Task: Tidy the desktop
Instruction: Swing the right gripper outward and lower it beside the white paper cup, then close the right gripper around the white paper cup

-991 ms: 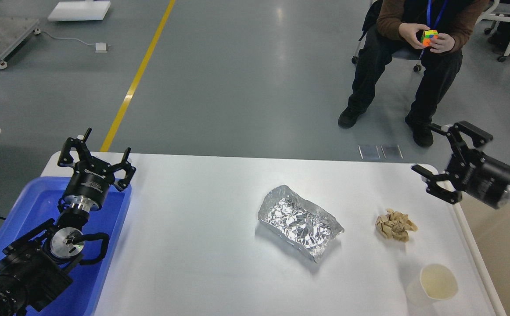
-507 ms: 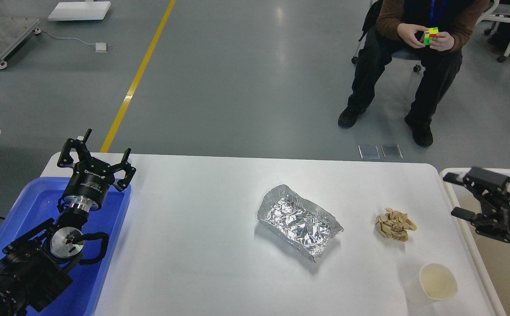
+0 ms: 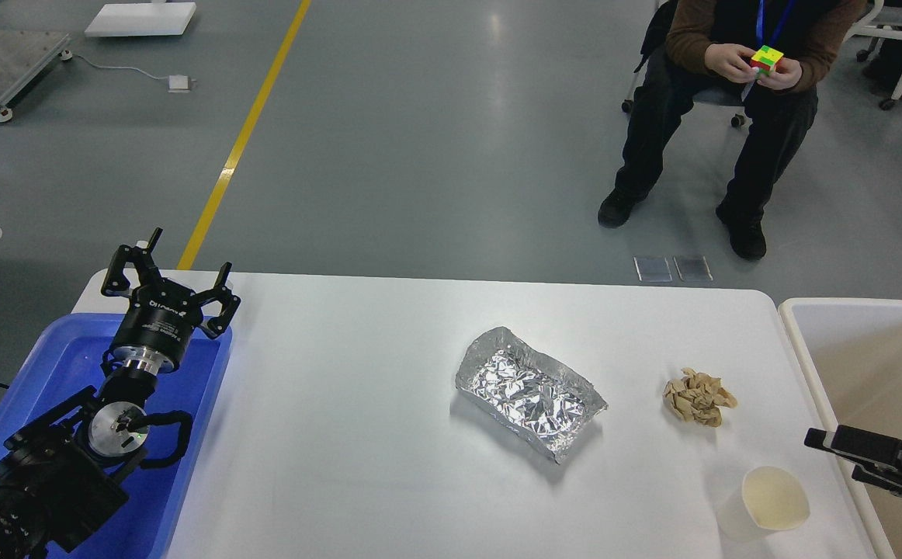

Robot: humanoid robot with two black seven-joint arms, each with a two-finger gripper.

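The white desktop carries a crumpled silver foil tray at its middle, a crumpled brown paper wad to the right, and an upright paper cup at the front right. My left gripper is open and empty above the far end of the blue tray, at the desktop's left edge. My right gripper is open and empty, low at the right edge, just right of the cup and over the rim of the cream-white bin.
The bin stands against the desktop's right edge, the blue tray against its left edge. A seated person handles a puzzle cube beyond the table. A yellow floor line runs at the back left.
My right gripper has dropped from high beyond the table's back right corner to low at the front right, beside the cup. The left arm has not moved.
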